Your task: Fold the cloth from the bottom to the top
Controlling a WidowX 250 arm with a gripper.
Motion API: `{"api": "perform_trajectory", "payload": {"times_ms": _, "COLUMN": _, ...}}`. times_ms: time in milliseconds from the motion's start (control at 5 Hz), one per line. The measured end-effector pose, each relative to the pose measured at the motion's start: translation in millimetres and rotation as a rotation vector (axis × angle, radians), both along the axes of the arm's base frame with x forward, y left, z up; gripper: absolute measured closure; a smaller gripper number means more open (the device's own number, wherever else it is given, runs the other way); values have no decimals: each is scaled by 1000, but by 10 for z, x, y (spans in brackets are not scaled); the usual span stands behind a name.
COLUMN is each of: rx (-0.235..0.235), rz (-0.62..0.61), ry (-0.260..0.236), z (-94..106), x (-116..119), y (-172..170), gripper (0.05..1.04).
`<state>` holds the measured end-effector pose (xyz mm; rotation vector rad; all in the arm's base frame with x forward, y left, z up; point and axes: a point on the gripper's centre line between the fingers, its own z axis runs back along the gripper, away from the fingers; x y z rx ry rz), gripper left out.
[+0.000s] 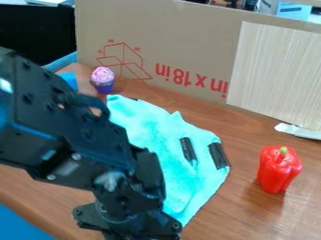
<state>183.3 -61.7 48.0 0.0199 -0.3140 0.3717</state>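
Centrally, the turquoise cloth lies rumpled on the tabletop, between the toy cupcake and the red pepper. I have the gripper near the tabletop's lower-left edge; whether it stands wide or narrow, I cannot tell.

- From my end of the link this looks like a robot lab, or at least a corner of a room rigged up as one.
- Biggest giveaway: the black arm, all bolts and brackets, over a wood-look table.
- My backdrop is just cardboard stood on edge, red box print upside down, with a pale wood-grain panel against it. Pretty DIY.
- Props look like toys: a shiny red pepper and a pink-topped cupcake.
- Behind the cardboard I get some clutter, including a blue-and-white box.
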Motion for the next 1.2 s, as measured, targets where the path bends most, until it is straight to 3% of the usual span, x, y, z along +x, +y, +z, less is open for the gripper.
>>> {"api": "perform_trajectory", "payload": {"times_ms": 200, "rx": -138, "rz": -10, "ry": 36, "z": 364, "x": 30, "y": 29, "gripper": 1010}}
{"api": "perform_trajectory", "payload": {"times_ms": 400, "rx": -285, "rz": 95, "ry": 56, "z": 676, "x": 351, "y": 250, "gripper": 1020}}
{"api": "perform_trajectory", "payload": {"times_ms": 600, "rx": -354, "rz": 215, "ry": 51, "z": 800, "x": 820, "y": 470, "gripper": 1021}}
{"api": "perform_trajectory", "payload": {"times_ms": 1000, "rx": -319, "rz": 336, "ry": 62, "z": 622, "x": 1335, "y": 858, "gripper": 1021}}
{"api": "perform_trajectory", "payload": {"times_ms": 1200, "rx": -298, "rz": 379, "ry": -3, "z": 586, "x": 1386, "y": 1023, "gripper": 1021}}
